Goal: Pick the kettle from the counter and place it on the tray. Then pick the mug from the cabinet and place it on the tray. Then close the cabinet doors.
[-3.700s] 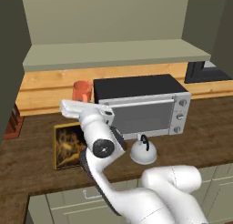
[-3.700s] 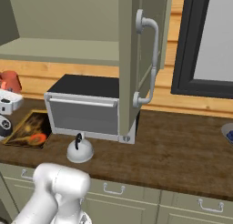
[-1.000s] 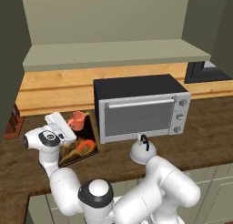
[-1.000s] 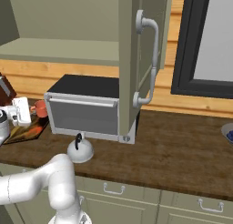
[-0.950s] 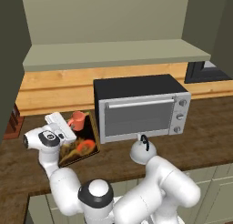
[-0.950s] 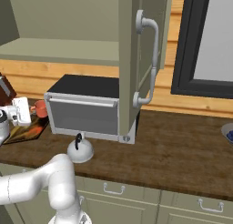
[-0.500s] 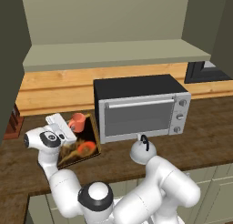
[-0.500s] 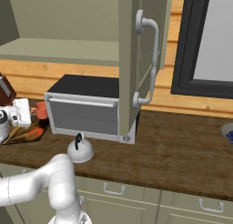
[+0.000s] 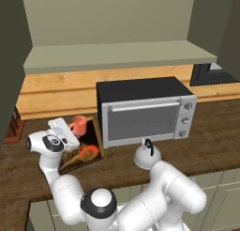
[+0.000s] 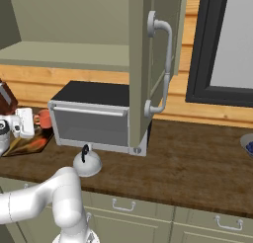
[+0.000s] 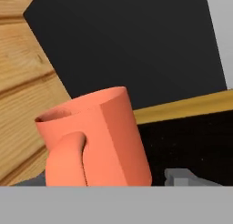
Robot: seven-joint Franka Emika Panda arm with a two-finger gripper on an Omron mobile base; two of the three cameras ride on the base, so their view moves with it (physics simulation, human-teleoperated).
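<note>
The salmon-orange mug (image 9: 78, 125) is at the back of the tray (image 9: 89, 156), left of the microwave; whether it rests on the tray face, I cannot tell. My gripper (image 9: 70, 131) reaches it from the left. In the hand view the mug (image 11: 95, 136) fills the space between the fingertips (image 11: 182, 176), and a gap shows on its right, so the gripper (image 11: 104, 180) is open. The silvery kettle (image 9: 147, 155) stands on the dark counter (image 9: 206, 145) in front of the microwave. The cabinet's right door (image 10: 148, 64) is swung open, and its pale shelf (image 9: 117, 56) is bare.
A black and silver microwave (image 9: 145, 112) stands right next to the tray, its dark side close behind the mug. A reddish-brown object (image 9: 16, 127) sits at the far left of the counter. A dark window frame (image 10: 217, 49) lies to the right.
The hand and mug have sunk slightly towards the tray over the last second. 3.7 s ago the mug was higher. The kettle has not moved.
</note>
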